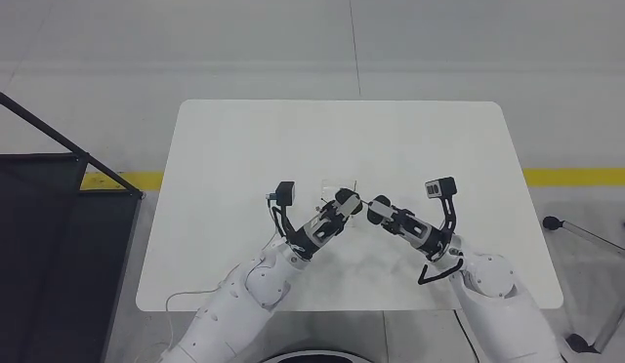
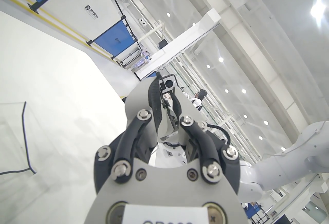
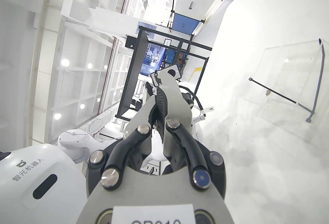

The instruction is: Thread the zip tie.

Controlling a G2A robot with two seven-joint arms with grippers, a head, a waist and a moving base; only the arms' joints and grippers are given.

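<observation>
A black zip tie (image 3: 272,91) is lying in the clear tray (image 3: 288,55) on the desk (image 1: 244,168), just beyond both arms. The right end effector (image 3: 160,96) is pressing fully closed; the left end effector (image 2: 164,96) is slightly open. Being light, thin and springy, the tie is probably best gripped near its head.

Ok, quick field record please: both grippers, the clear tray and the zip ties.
left gripper: over the middle of the table, tip close to the other arm's
right gripper: fingers pressed together; anything between them is too small to tell
clear tray: on the table just beyond both grippers
black zip tie: lying straight in the tray
second strip: along the tray's side, meeting the black one near one end; joined or not, cannot tell
</observation>
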